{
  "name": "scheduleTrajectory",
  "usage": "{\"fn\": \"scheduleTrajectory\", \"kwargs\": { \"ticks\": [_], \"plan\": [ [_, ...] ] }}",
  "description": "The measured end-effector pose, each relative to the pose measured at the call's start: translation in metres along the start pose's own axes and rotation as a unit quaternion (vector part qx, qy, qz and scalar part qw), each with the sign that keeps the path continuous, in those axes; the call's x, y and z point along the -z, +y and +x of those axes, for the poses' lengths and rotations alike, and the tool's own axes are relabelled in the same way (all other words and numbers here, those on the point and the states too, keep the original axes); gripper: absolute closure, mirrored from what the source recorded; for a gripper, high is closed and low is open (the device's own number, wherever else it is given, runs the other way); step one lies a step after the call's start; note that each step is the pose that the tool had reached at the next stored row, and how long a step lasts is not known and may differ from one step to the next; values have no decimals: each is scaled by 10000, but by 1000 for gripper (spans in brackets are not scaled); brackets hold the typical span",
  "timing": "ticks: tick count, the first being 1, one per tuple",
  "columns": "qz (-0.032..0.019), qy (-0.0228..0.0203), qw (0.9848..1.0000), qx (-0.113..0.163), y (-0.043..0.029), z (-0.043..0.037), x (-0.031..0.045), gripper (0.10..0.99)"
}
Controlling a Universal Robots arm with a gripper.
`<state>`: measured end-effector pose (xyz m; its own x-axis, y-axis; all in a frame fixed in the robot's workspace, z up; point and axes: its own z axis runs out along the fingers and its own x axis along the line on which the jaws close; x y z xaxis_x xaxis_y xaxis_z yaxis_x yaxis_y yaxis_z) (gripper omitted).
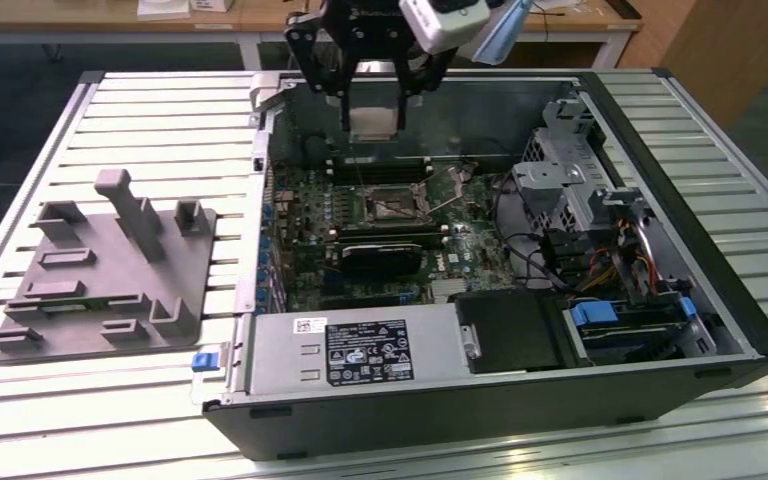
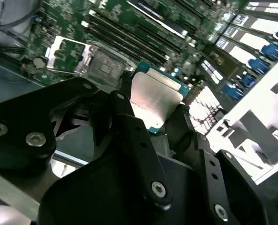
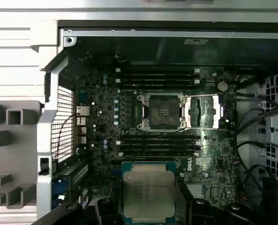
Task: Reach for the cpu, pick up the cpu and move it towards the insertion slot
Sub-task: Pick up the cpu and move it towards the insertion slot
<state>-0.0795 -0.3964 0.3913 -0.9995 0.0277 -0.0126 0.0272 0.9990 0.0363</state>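
CPU [image 3: 148, 193] sits clamped between the hand's [image 1: 372, 122] closed fingers, lifted above the open computer case [image 1: 704, 290] short of the insertion slot [image 3: 163, 111]; transport step judged underway, demanding square alignment over the socket.

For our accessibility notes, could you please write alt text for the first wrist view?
The gripper holds the cpu, silvery top showing, above an open computer case. Ahead on the green motherboard lies the insertion slot, its metal frame flipped open beside it, with long memory slots on either side.
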Motion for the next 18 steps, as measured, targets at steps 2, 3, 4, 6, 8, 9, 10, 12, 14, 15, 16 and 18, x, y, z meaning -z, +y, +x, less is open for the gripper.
{"fn": "scheduleTrajectory", "kwargs": {
  "ticks": [2, 3, 4, 6, 8, 9, 10, 12, 14, 15, 16, 18],
  "plan": [
    [0, 0, 10000, 0, 10, -90, -6, 553],
    [0, 0, 10000, 1, 18, -135, -9, 553],
    [1, 0, 10000, 0, 26, -174, -11, 553],
    [0, 0, 10000, 0, 47, -241, -17, 553],
    [0, 0, 10000, 0, 72, -305, -23, 553],
    [0, 0, 10000, 0, 86, -341, -27, 553],
    [0, 0, 10000, 0, 101, -375, -31, 553],
    [0, 0, 10000, 0, 134, -439, -39, 553],
    [0, 0, 10000, 1, 177, -488, -49, 553],
    [0, 0, 10000, 1, 201, -507, -52, 553],
    [1, 0, 10000, 0, 231, -521, -55, 553],
    [0, 0, 10000, 0, 288, -540, -62, 553]
  ]
}}
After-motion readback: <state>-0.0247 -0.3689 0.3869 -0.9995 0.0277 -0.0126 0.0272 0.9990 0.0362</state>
